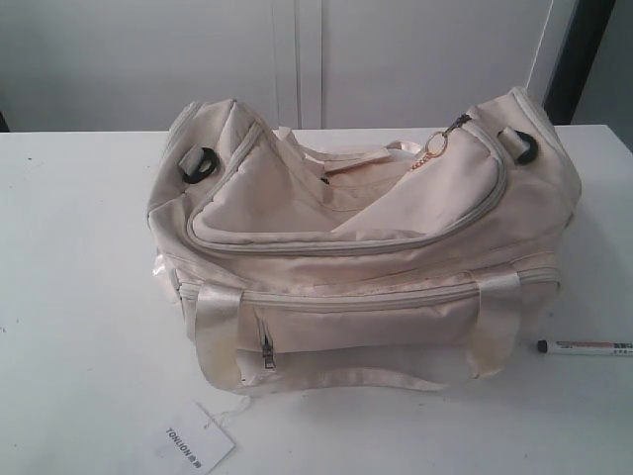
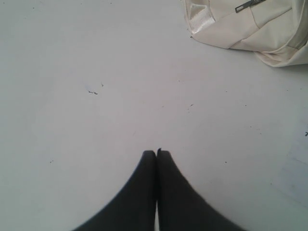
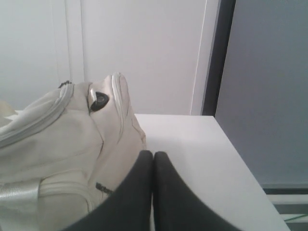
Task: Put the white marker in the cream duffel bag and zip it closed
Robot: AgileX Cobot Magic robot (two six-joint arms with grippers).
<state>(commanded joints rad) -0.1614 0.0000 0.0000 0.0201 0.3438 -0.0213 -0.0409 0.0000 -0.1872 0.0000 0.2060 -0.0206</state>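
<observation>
Right tool (image 3: 153, 154) closed; marker (image 1: 586, 347) crosswise, cap toward bag (image 1: 346, 213)

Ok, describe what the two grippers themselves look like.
The left gripper has two plain matte-black fingers, broad at the base and tapering to rounded tips. The right gripper looks the same. No cables, markings or labels show on either, and the arms behind them are out of frame in every view.

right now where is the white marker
In the exterior view the white marker lies on the table at the far right, beside the cream duffel bag.
</observation>
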